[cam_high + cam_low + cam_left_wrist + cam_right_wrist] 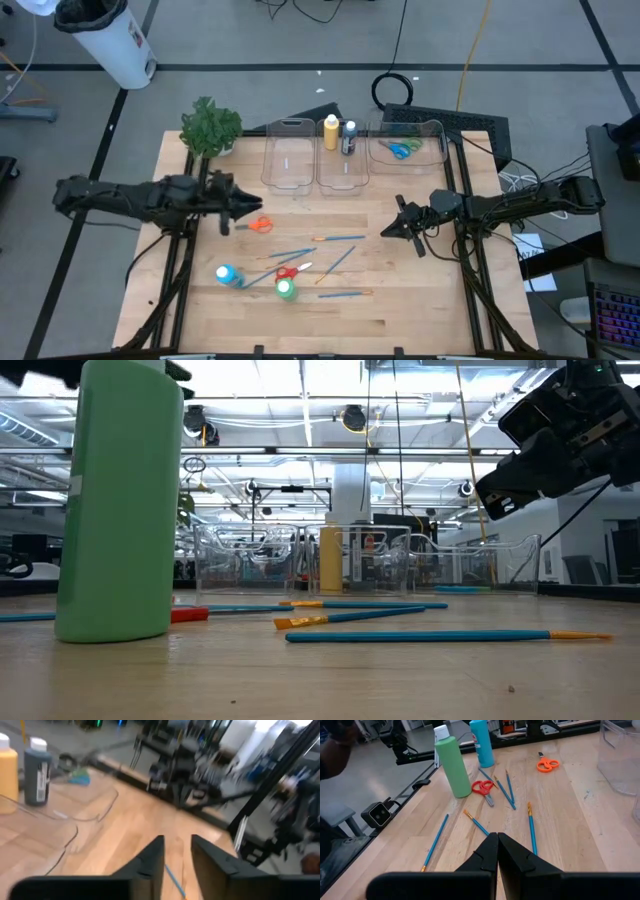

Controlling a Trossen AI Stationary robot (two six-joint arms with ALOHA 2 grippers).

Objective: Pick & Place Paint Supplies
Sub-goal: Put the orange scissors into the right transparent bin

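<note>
My left gripper (255, 208) hovers over the table's left half, pointing right. Its fingers stand a little open (177, 840) with nothing between them. Orange scissors (258, 225) lie flat on the table just on its near side. My right gripper (384, 233) waits shut (497, 836) at the right, holding nothing. A blue bottle (227, 274) and a green bottle (286, 290) stand upright near the front. Red scissors (290, 270) and several blue brushes (335, 238) lie flat between them. A yellow bottle (330, 132) and a dark bottle (348, 138) stand in the middle bin.
Three clear bins (287, 160) line the far edge; the right one (410, 140) holds green and blue scissors (403, 150). A leafy plant (210, 125) stands at the far left corner. Bare wood lies between the two grippers and along the near right.
</note>
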